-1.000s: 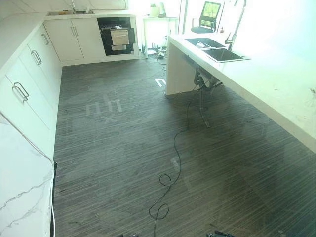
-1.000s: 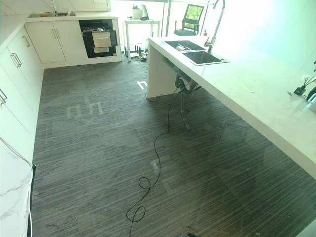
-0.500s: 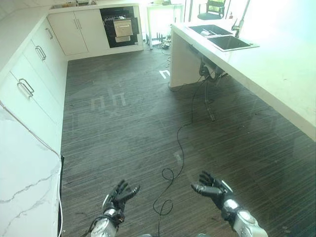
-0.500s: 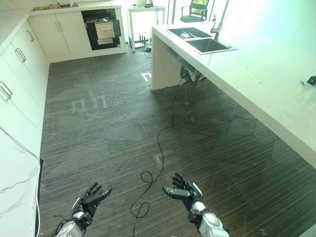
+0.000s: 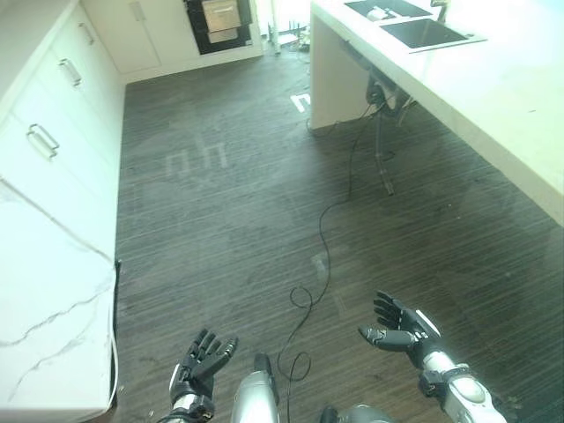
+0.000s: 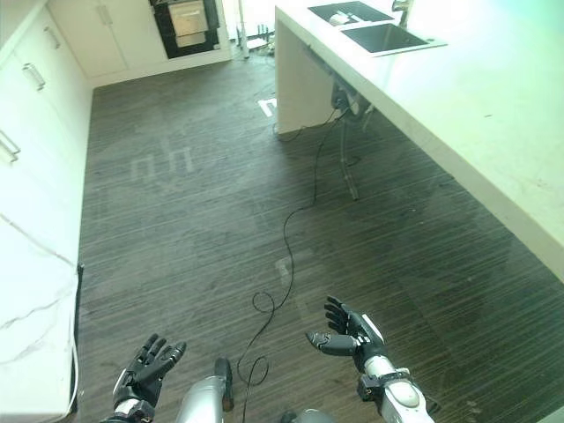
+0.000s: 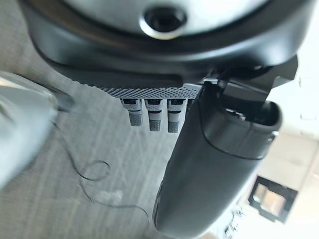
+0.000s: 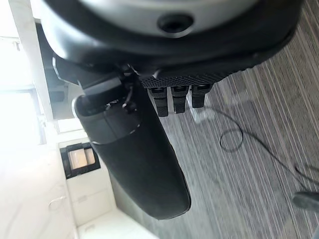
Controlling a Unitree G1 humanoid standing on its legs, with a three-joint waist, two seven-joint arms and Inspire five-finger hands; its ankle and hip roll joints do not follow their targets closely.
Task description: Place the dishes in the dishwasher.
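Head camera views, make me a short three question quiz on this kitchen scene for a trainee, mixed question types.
1. True or false: the left robot hand is holding a dish.
2. Multiple choice: where is the dishwasher? A) beside the robot's feet B) at the far end of the room, among the white cabinets C) under the sink
3. Fill in: the right robot hand has its fingers ____ and holds nothing.

Key: 1 false, both hands hover bare over the dark floor. 2 B. 3 open.
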